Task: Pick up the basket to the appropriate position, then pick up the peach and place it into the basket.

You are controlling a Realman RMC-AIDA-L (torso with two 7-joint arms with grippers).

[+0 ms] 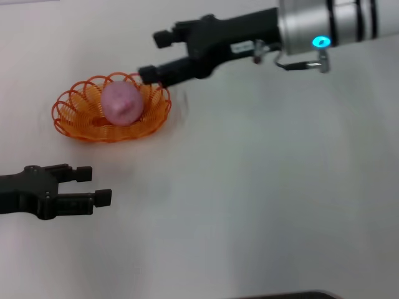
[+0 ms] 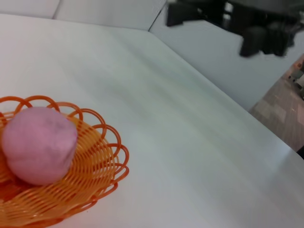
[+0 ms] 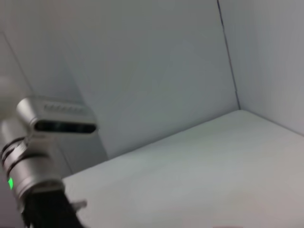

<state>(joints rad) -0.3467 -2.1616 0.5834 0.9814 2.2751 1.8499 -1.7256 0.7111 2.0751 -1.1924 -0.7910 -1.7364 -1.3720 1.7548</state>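
The orange wire basket [image 1: 67, 122] sits on the white table at the far left. The pink peach [image 1: 120, 103] lies inside it. My right gripper [image 1: 156, 57] is open and empty, just behind and to the right of the basket, its lower finger close over the rim. My left gripper [image 1: 95, 185] is open and empty, nearer me than the basket and apart from it. The left wrist view shows the basket [image 2: 97, 142] with the peach [image 2: 39, 145] in it, and the right gripper [image 2: 247, 26] farther off.
The white table [image 1: 262, 187] stretches to the right and front. Its far edge meets a grey wall [image 2: 118, 12]. The right wrist view shows the left arm's silver wrist with its camera [image 3: 52, 118] and a wall corner.
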